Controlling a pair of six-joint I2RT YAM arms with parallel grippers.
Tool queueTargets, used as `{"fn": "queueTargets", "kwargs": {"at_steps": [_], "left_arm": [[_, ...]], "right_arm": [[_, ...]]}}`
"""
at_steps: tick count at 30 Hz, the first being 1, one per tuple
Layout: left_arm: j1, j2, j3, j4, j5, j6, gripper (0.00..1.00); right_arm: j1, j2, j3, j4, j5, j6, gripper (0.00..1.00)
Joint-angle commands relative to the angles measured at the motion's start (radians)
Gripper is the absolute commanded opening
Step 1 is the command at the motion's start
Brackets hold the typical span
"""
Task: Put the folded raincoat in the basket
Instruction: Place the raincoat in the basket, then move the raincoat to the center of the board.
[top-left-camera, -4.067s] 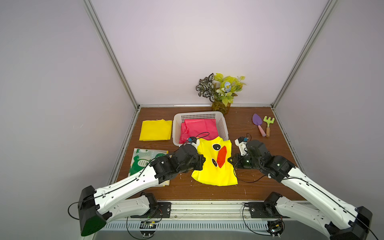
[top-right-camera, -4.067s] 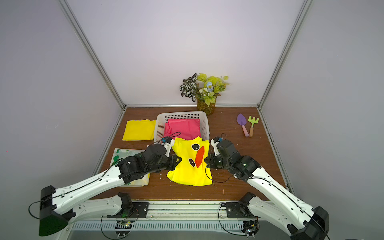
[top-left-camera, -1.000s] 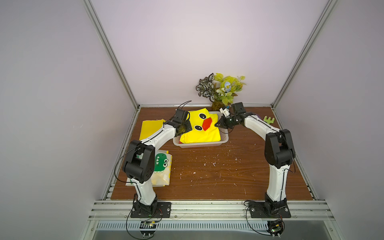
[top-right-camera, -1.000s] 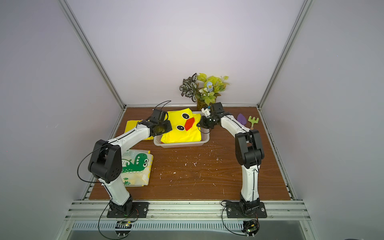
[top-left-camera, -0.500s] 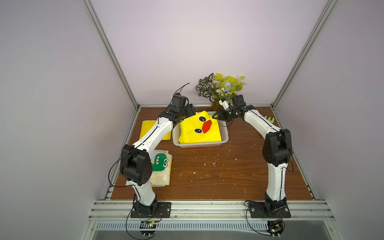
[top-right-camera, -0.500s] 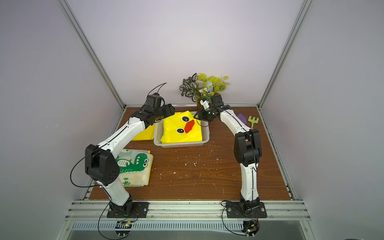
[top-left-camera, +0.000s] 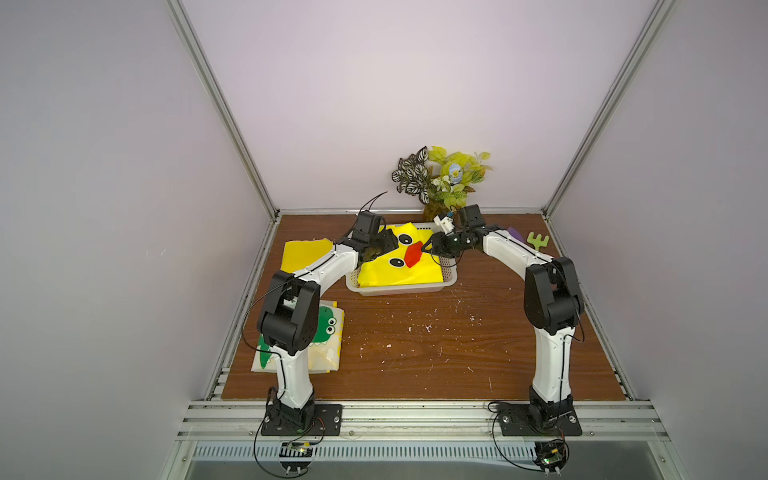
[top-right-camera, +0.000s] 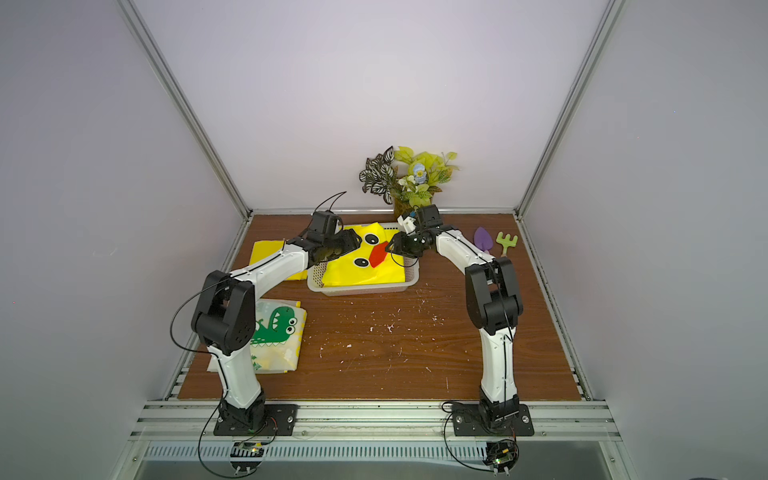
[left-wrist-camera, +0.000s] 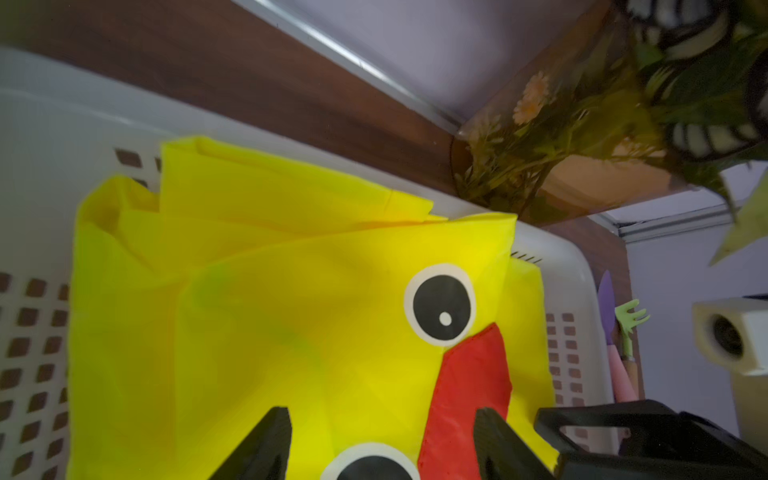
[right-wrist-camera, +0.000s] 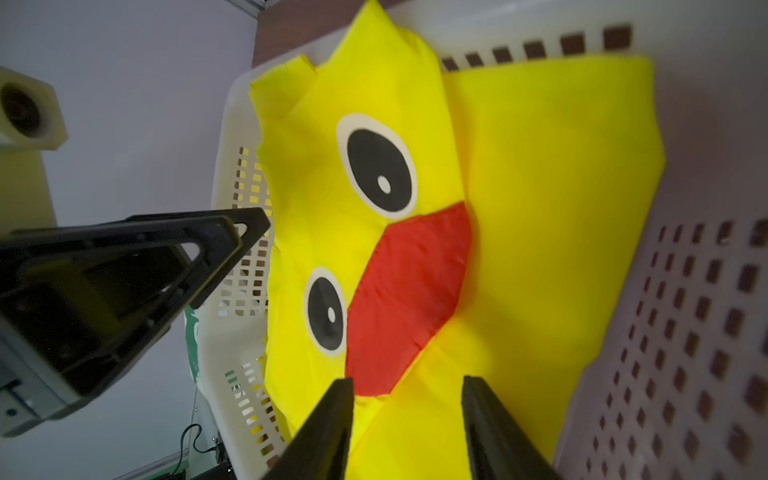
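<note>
Read the table in a top view as a clock, with twelve at the back wall. At eight, by the left arm's base, you have a folded dinosaur-print raincoat (top-left-camera: 330, 332), partly hidden behind that arm's elbow. At ten lies a plain yellow folded raincoat (top-left-camera: 299, 257), just beside the basket (top-left-camera: 399, 289), with the left forearm crossing over its near corner.

The basket sits toward twelve. The folded raincoat (top-left-camera: 399, 272) with the duck face lies inside it, its far corner standing up at the back rim. A potted plant (top-left-camera: 444, 178) stands at twelve, close behind the basket and the right wrist. A purple trowel (top-left-camera: 515, 232) and a green rake (top-left-camera: 538, 240) lie at two.

Your left arm arches forward with the elbow raised. The left gripper (top-left-camera: 383, 249) is over the basket's nine o'clock side, jaws wide and clear of the fabric. Your right arm mirrors it, with the right gripper (top-left-camera: 430, 245) over the three o'clock side by the red beak, jaws apart and gripping nothing.
</note>
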Motion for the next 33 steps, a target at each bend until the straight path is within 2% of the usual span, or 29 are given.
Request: {"fn": "queueTargets", "kwargs": {"at_steps": [1, 4, 7, 11, 14, 17, 19, 21, 25, 27, 29, 33], "left_arm": [[-0.021, -0.021, 0.015, 0.055, 0.039, 0.036, 0.69], [-0.045, -0.095, 0.051, -0.009, -0.051, 0.125, 0.72], [-0.06, -0.198, 0.052, -0.071, -0.177, 0.21, 0.74], [-0.061, -0.377, -0.051, -0.067, -0.282, 0.298, 0.77], [-0.06, -0.553, -0.175, -0.046, -0.39, 0.321, 0.79], [-0.061, -0.734, -0.301, -0.057, -0.51, 0.29, 0.83], [-0.059, -0.841, -0.355, -0.143, -0.612, 0.219, 0.9], [-0.057, -0.921, -0.372, -0.255, -0.664, 0.164, 0.92], [-0.056, -1.06, -0.394, -0.396, -0.644, 0.099, 0.93], [-0.056, -1.114, -0.395, -0.426, -0.623, 0.08, 1.0], [-0.056, -1.152, -0.386, -0.455, -0.619, 0.074, 1.0], [-0.052, -1.174, -0.363, -0.554, -0.69, 0.07, 1.0]], "right_arm": [[0.002, -0.032, 0.031, 0.034, -0.03, -0.032, 0.57], [0.003, -0.062, 0.092, 0.008, -0.019, -0.076, 0.62], [0.003, -0.117, 0.085, 0.035, -0.018, -0.081, 0.65], [0.005, -0.218, -0.041, 0.188, -0.066, 0.009, 0.68], [0.019, -0.303, -0.163, 0.335, -0.086, 0.1, 0.74], [0.059, -0.373, -0.236, 0.394, -0.067, 0.142, 0.76], [0.105, -0.409, -0.263, 0.396, -0.027, 0.152, 0.77], [0.166, -0.429, -0.281, 0.401, 0.015, 0.17, 0.78], [0.297, -0.442, -0.36, 0.502, 0.097, 0.264, 0.8], [0.361, -0.446, -0.414, 0.566, 0.161, 0.323, 0.81], [0.431, -0.451, -0.446, 0.596, 0.24, 0.352, 0.81], [0.563, -0.43, -0.434, 0.551, 0.393, 0.38, 0.81]]}}
